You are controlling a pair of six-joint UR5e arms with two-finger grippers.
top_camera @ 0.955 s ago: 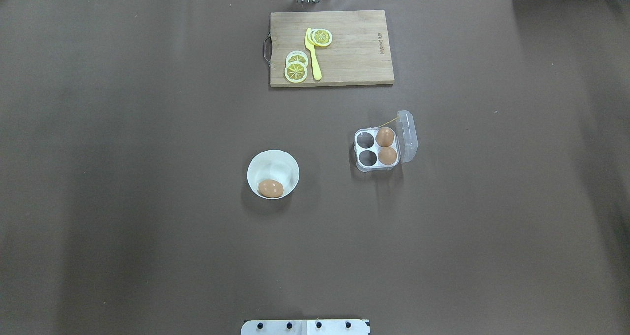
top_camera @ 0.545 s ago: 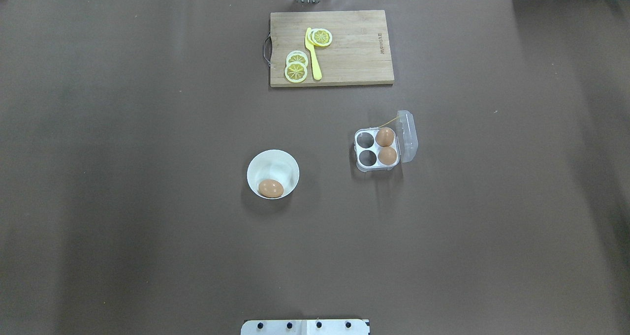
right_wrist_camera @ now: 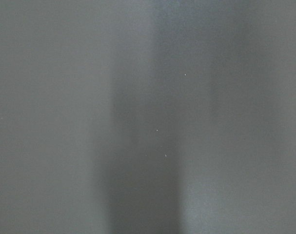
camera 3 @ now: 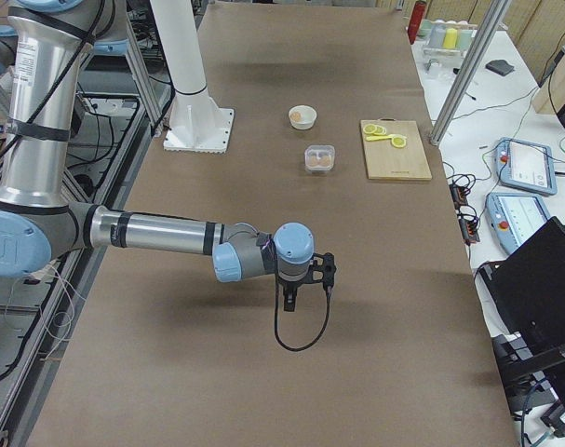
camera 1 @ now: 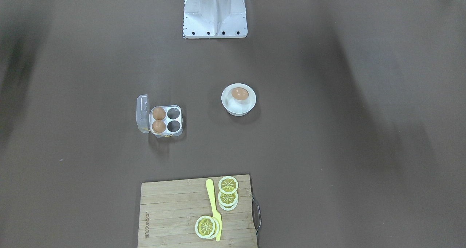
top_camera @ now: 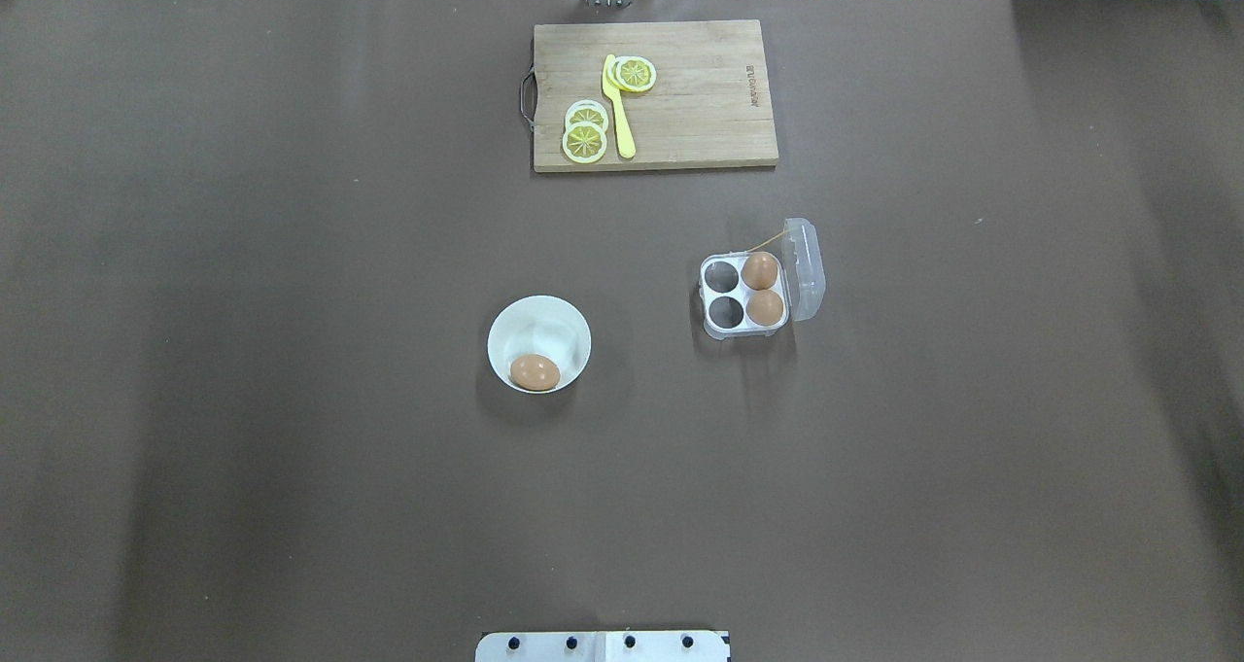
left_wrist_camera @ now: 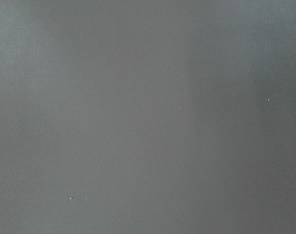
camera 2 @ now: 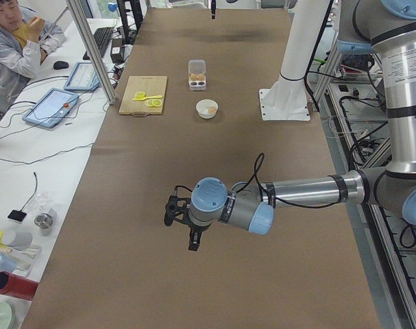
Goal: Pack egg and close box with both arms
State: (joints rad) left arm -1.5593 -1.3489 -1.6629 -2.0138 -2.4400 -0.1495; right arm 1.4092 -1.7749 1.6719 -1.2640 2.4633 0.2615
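The egg (top_camera: 535,372) lies in the bowl (top_camera: 559,324), the box (top_camera: 741,296) open; packing and closing are left. My left gripper (camera 2: 192,241) and right gripper (camera 3: 293,296): both wide open.

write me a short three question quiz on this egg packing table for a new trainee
1. How many packed light-brown eggs sit in the small clear plastic four-cell egg carton? A) one B) two C) four
2. True or false: the carton's hinged transparent lid is shut.
3. Fill in: the loose smooth light-brown egg lies in the round white ____.
Key: 1 B. 2 false, the lid stands open. 3 bowl.
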